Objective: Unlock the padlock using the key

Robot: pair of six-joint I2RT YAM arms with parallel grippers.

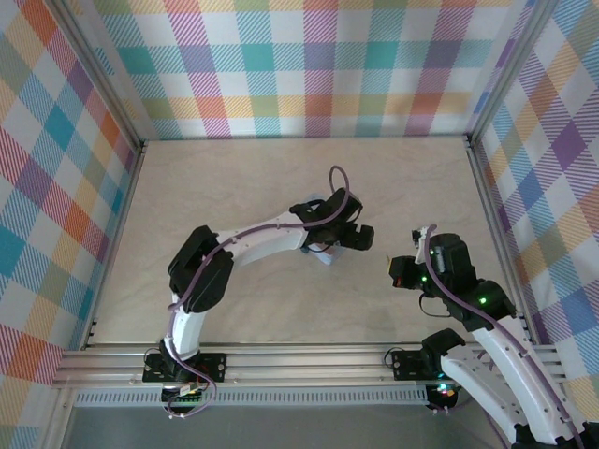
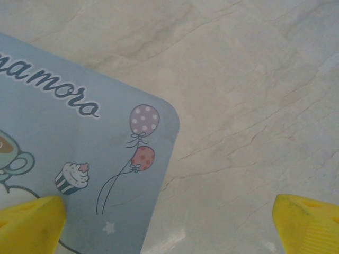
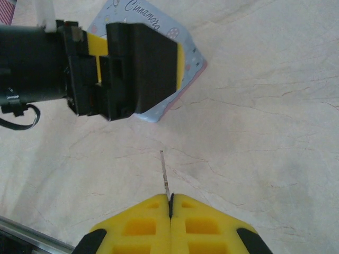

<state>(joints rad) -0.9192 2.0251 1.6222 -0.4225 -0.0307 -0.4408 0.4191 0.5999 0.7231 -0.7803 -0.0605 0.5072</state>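
My right gripper (image 3: 170,197) is shut on the key (image 3: 164,172), a thin pale grey sliver that sticks forward from between the yellow fingers above the table. In the top view the right gripper (image 1: 398,273) hangs at the right of the table. My left gripper (image 1: 346,229) stands wide open, pointing down over a pale blue tin (image 2: 79,159). One yellow fingertip (image 2: 32,225) is over the tin's corner and the other is over bare table. Nothing lies between them. The padlock is out of view.
The tin (image 3: 139,13), printed with balloons and a cupcake, lies on the beige marbled tabletop (image 1: 234,187), mostly under the left gripper (image 3: 132,69). Plaid walls enclose the table on three sides. A metal rail (image 1: 281,360) runs along the near edge.
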